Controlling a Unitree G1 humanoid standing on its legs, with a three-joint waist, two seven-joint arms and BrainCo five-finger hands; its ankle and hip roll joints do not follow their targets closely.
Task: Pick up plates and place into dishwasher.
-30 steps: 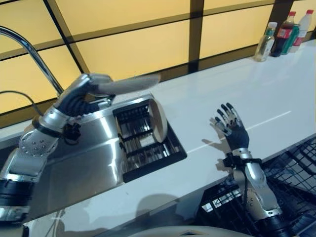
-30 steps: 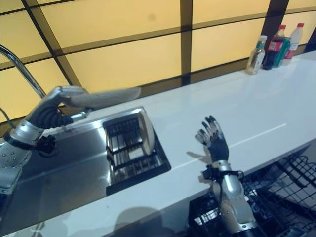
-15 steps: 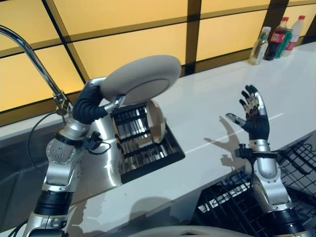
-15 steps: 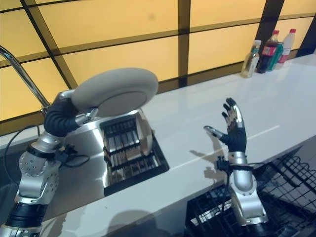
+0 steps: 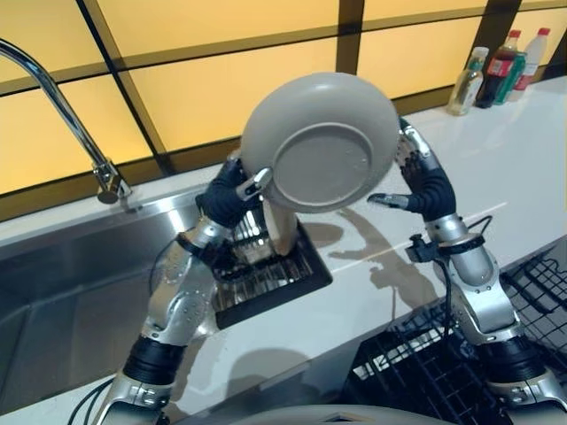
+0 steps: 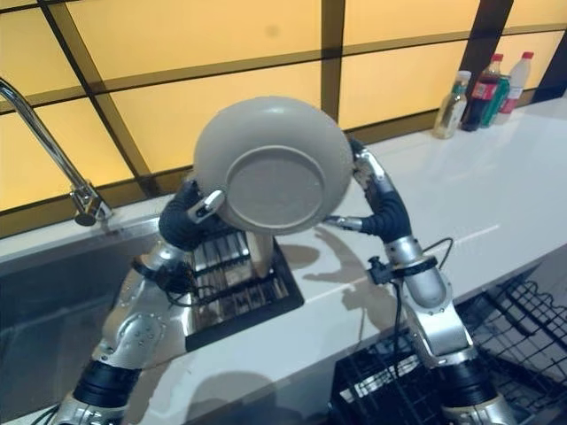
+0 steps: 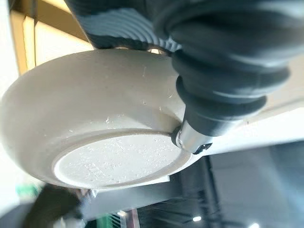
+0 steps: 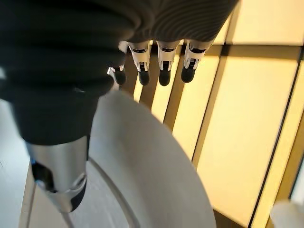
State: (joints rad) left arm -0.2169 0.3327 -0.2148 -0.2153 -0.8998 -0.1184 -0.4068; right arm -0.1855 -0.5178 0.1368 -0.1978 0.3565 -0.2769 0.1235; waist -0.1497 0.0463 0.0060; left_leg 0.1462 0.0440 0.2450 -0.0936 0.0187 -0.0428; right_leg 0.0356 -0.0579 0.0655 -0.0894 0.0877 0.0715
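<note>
The left hand (image 5: 229,190) pinches the grey plate (image 5: 321,142) by its lower-left rim, holding it aloft, tilted, underside toward me, above the sink rack (image 5: 266,266). The right hand (image 5: 423,181) waits at the opposite rim, fingers (image 8: 164,64) straight and spread, thumb under the edge.

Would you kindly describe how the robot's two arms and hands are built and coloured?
Both arms are jointed silver-grey metal with black bands near the base. The left hand and right hand wear dark ribbed covers over back and wrist, with silver, dark-tipped fingers.
</note>
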